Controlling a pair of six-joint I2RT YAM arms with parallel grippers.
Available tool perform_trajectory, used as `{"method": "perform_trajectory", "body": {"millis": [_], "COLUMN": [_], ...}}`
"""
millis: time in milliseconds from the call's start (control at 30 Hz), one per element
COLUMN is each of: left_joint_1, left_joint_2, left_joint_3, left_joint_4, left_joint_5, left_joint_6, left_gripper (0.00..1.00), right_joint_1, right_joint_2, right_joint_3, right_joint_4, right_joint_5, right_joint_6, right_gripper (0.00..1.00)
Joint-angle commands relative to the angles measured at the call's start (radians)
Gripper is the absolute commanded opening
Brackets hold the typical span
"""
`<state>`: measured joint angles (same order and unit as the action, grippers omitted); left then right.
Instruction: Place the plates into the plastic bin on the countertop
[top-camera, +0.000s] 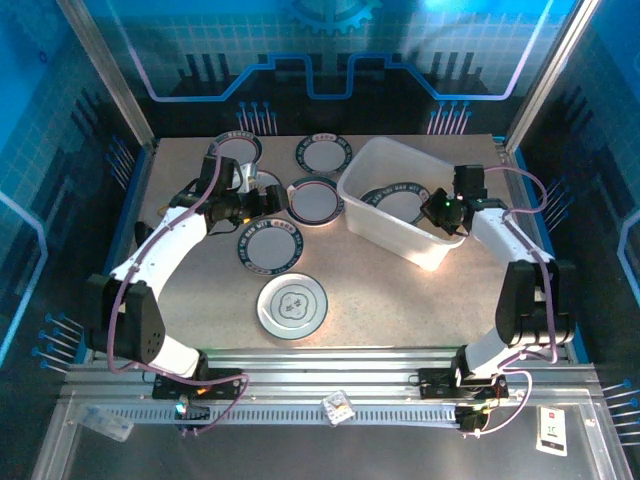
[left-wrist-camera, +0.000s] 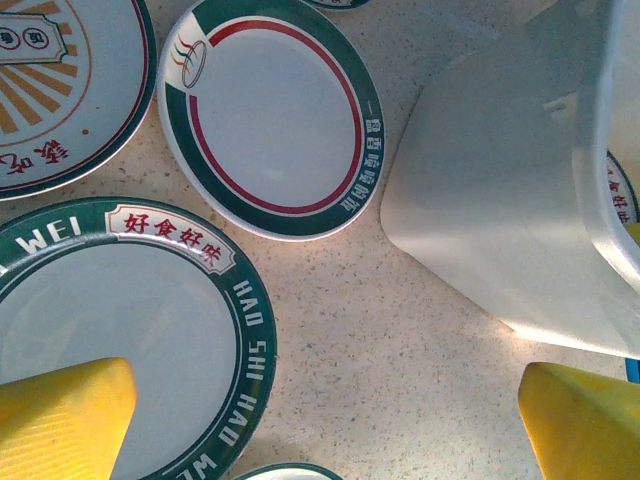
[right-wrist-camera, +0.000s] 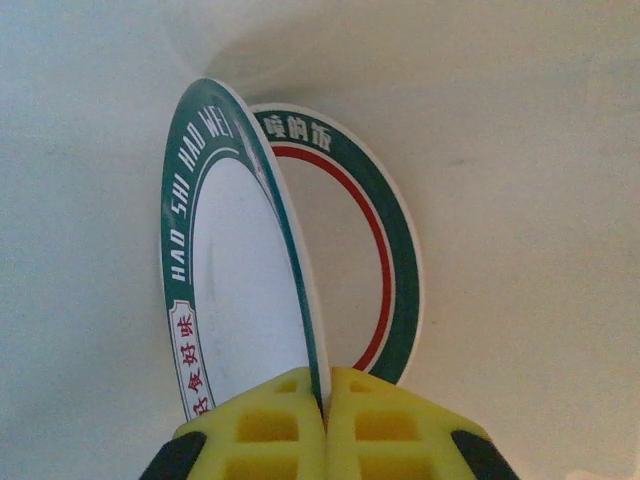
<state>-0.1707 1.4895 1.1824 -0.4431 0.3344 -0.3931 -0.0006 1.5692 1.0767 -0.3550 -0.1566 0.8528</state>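
My right gripper (right-wrist-camera: 325, 400) is shut on the rim of a green-rimmed plate (right-wrist-camera: 235, 270), held on edge inside the plastic bin (top-camera: 385, 232). Under it a plate with a red ring (right-wrist-camera: 392, 285) lies flat on the bin floor. My left gripper (top-camera: 268, 203) hangs open over the countertop (top-camera: 380, 310), left of the bin, with nothing between its yellow fingers (left-wrist-camera: 60, 420). Below it lie a green "HAO SHI" plate (left-wrist-camera: 110, 340), a red-ringed plate (left-wrist-camera: 270, 115) and an orange sunburst plate (left-wrist-camera: 50, 90). The bin's corner (left-wrist-camera: 500, 200) is to their right.
More plates lie on the countertop: two at the back (top-camera: 238, 147) (top-camera: 326, 154), one beside the bin (top-camera: 316, 199), and a grey floral one near the front (top-camera: 292, 305). A blue frame edges the surface. Bare countertop lies at the front right.
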Motion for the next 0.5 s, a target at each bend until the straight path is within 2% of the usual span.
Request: {"method": "perform_trajectory", "body": {"millis": [0,167,333,467], "left_joint_1": [0.005,0.005,0.002,0.001], "left_joint_2": [0.008,-0.001,-0.022,-0.032], "left_joint_3": [-0.003,-0.008,-0.025,-0.036], "left_joint_4": [-0.017,-0.019,-0.017,-0.017], "left_joint_5": [-0.005,-0.007,-0.011,-0.011], "left_joint_6": [-0.009,-0.012,-0.010,-0.009], "left_gripper": [0.99,0.99,0.99,0.99], "right_joint_1": [0.008,0.022,0.037,0.044], "right_joint_2": [0.031,0.073,0.069,0.057], "right_joint_3": [0.005,0.019,0.022,0.023], "right_joint_4": [0.052,0.038,-0.003,-0.015], "right_joint_5": [0.002,0.029,0.101,0.133], "right_joint_6": [-0.007,-0.017,-0.024,-0.036], "right_gripper": [0.01,0.04,0.11,0.25]}}
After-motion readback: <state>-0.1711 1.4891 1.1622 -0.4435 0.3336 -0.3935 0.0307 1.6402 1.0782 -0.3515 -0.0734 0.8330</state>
